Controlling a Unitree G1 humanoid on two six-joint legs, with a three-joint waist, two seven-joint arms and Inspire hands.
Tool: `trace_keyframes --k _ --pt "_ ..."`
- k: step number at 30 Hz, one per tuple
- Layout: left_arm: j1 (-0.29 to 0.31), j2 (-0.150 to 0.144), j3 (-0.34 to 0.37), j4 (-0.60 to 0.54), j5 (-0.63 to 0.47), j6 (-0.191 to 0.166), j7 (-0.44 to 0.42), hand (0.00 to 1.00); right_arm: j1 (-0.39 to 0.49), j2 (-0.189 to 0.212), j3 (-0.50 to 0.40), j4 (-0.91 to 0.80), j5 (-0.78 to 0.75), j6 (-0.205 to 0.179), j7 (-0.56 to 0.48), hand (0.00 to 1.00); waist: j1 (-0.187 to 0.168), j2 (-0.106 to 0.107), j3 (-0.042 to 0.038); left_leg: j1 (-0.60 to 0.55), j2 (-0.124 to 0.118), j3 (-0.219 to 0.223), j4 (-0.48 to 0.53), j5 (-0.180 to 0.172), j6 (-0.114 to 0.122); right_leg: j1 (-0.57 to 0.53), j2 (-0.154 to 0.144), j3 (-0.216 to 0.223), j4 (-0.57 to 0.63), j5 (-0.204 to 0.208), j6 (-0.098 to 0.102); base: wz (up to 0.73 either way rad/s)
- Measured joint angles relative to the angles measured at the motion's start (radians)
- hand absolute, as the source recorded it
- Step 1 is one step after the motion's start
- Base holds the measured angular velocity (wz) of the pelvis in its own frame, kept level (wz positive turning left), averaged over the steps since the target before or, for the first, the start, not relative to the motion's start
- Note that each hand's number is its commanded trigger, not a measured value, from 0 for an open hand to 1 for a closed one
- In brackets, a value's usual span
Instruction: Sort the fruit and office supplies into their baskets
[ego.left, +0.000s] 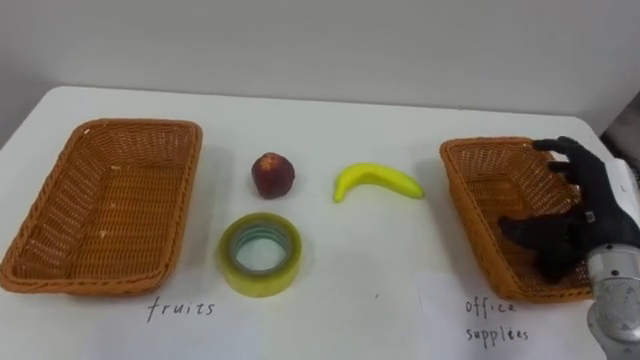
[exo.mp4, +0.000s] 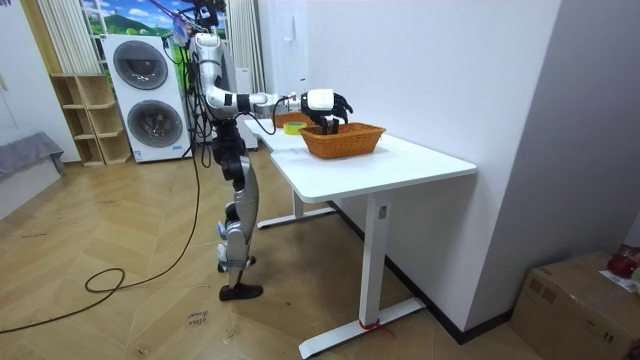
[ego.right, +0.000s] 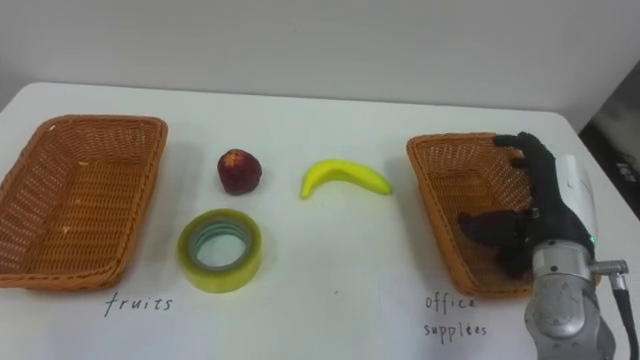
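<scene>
You've got a white table (ego.left: 400, 285) up against a plain wall, and in the room view the robot stands at the long front side of it with an arm stretched over the top. The tape roll (ego.left: 260, 254) lies flat on the bare table, just in front of the red fruit (ego.left: 272, 175). The banana (ego.left: 378, 181) sits off to their right. All three are out between the two baskets, still to be sorted. The left basket (ego.left: 140, 127), the one marked for fruit, looks empty. Your right hand (ego.left: 590, 215) hangs over the right basket (ego.left: 478, 147), the office one, fingers spread and loose, just letting go of the black stapler. It covers part of the basket floor though, so I can't say what else is under it. My read is you're just releasing the stapler into the office basket. The tape seems the natural next grab, since it belongs in the basket you're already at. That means swinging left past the banana without bumping it, coming down over the roll and closing on its rim.
</scene>
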Motion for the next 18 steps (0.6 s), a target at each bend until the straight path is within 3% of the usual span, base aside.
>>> trace_keyframes --k 18 --pt "-0.002 0.000 -0.004 0.000 0.000 0.000 0.000 0.00 0.000 0.000 0.000 0.000 0.000 0.000 0.000 0.00 0.000 0.002 0.0001 0.000 0.000 0.000 0.000 0.000 0.000 0.000 0.000 0.000 0.001 0.000 0.000 0.00"
